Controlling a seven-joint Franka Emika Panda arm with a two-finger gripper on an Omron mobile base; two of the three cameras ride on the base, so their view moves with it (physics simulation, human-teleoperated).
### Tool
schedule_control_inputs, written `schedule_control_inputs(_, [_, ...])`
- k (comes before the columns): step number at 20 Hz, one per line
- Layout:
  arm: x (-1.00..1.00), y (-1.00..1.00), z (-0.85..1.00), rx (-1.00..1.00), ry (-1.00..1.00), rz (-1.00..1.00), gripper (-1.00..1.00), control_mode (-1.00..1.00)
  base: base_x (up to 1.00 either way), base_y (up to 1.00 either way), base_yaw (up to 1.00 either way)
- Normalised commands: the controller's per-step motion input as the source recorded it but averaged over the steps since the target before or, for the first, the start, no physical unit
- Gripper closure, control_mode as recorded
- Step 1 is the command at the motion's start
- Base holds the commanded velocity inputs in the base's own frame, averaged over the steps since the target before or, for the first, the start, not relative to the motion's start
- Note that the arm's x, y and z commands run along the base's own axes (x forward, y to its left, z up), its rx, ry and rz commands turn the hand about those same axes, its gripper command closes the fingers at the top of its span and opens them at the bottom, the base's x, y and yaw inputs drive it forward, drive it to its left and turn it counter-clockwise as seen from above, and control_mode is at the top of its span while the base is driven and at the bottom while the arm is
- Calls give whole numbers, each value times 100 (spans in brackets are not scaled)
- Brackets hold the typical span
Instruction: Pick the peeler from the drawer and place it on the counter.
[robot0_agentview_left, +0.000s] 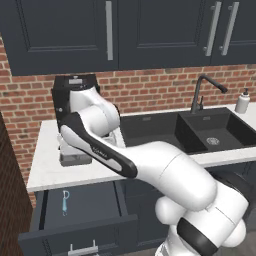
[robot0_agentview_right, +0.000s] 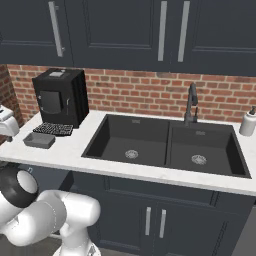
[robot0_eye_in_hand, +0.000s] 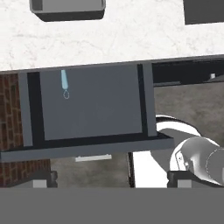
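The drawer (robot0_agentview_left: 92, 206) stands pulled out under the counter (robot0_agentview_left: 50, 170) at the lower left, its silver handle (robot0_agentview_left: 82, 248) on the front. The pale-blue peeler (robot0_agentview_left: 65, 201) lies alone on the drawer floor near its left side. In the hand view the peeler (robot0_eye_in_hand: 64, 83) lies close to the back of the drawer (robot0_eye_in_hand: 105, 111), just under the counter's edge (robot0_eye_in_hand: 131, 39). My gripper (robot0_eye_in_hand: 111, 183) hangs high above the drawer's front, open, its dark fingertips (robot0_eye_in_hand: 43, 181) wide apart with nothing between them. It is well clear of the peeler.
A black coffee machine (robot0_agentview_left: 75, 97) with a grey drip tray (robot0_eye_in_hand: 68, 8) stands on the counter above the drawer. The black double sink (robot0_agentview_right: 165, 142) with its tap (robot0_agentview_right: 191, 102) lies to the right, a soap bottle (robot0_agentview_right: 247, 122) beyond it. A brick wall borders the drawer's left side.
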Motion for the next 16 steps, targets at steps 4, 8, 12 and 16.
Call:
schedule_control_inputs(4, [-4,18,-46,2,2,0,-100,-100,0,0,0])
schedule_control_inputs(8, [-10,2,-55,5,2,0,-100,-100,0,0,0])
schedule_control_inputs(12, [-1,3,-61,1,0,0,-100,-100,0,0,0])
schedule_control_inputs(16, [-4,0,-73,4,0,0,-100,-100,0,0,0])
